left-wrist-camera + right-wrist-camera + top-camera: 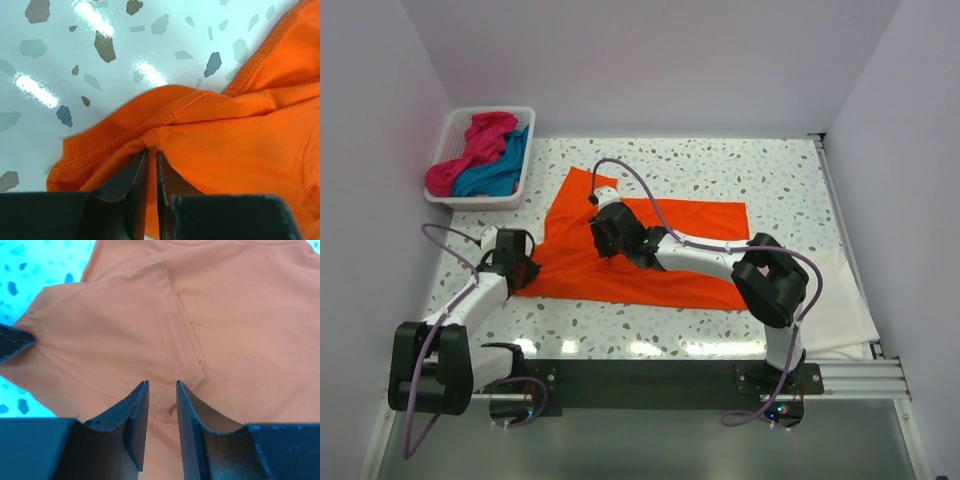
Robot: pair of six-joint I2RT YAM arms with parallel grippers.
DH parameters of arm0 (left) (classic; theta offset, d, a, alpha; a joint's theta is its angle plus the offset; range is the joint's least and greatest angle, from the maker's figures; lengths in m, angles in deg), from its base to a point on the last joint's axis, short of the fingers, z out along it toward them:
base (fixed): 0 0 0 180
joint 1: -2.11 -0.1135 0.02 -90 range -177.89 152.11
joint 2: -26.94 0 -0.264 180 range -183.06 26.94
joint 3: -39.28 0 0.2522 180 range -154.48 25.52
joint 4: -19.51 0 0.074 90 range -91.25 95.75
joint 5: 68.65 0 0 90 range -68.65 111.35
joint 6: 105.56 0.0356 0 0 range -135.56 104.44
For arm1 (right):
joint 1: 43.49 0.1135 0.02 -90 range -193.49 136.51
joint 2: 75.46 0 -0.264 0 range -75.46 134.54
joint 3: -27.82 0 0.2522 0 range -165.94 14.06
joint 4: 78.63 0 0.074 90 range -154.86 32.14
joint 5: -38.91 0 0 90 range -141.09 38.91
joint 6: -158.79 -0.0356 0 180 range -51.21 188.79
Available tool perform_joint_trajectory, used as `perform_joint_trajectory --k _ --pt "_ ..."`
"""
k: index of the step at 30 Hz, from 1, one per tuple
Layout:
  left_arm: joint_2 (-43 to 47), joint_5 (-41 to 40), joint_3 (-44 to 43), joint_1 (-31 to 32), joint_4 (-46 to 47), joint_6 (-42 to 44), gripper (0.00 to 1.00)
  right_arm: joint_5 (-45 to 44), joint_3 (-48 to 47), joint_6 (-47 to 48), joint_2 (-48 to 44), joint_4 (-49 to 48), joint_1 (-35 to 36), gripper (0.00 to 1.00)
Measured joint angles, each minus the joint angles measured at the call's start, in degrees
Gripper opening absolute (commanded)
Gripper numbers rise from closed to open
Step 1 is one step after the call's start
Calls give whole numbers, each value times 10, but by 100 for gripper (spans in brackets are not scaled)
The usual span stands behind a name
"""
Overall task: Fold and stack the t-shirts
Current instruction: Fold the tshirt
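Observation:
The orange t-shirt [582, 276] lies spread on the speckled table, its upper left part sticking out as a flap. My left gripper [516, 264] is at the shirt's lower left corner. In the left wrist view the gripper [151, 152] is shut on a fold of the orange cloth [240, 130] beside a stitched hem. My right gripper [605, 236] hovers over the shirt's middle left. In the right wrist view it [162, 385] stands open over the cloth [240, 315], with a small pucker between the jaws. The pink t-shirt [482, 138] and teal t-shirt [502, 172] lie bunched in the basket.
A white slatted basket [475, 203] stands at the back left corner of the table. A white cloth [840, 315] lies at the near right edge. White walls close in the left, back and right sides. A black rail runs along the near edge.

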Motion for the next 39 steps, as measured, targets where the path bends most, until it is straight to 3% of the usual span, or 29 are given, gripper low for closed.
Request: perform_joint_trajectory --k 3,6,7,11,14,19,28,33,39 --pt "14 3 -9 -2 -15 4 22 -12 16 1 0 2 -4 32" --pt "42 24 -24 -2 -17 19 35 -14 48 -3 -5 10 -18 33" --pt "52 33 -34 -2 -16 27 42 -14 59 -6 -9 16 -28 33" --pt "49 66 -106 1 10 61 54 -6 89 -17 -51 49 -105 33" --pt "-29 70 -205 19 52 109 59 -6 87 -20 -90 58 -181 34" --pt "-236 37 -405 70 102 208 63 -3 71 -17 -126 77 -287 35" --pt "-554 7 -662 82 88 349 67 59 47 -17 -118 80 -434 35" --pt "-640 3 -739 82 71 393 65 84 35 -17 -92 75 -465 35" --pt "-656 -14 -745 82 57 414 64 102 41 -19 -77 74 -486 34"
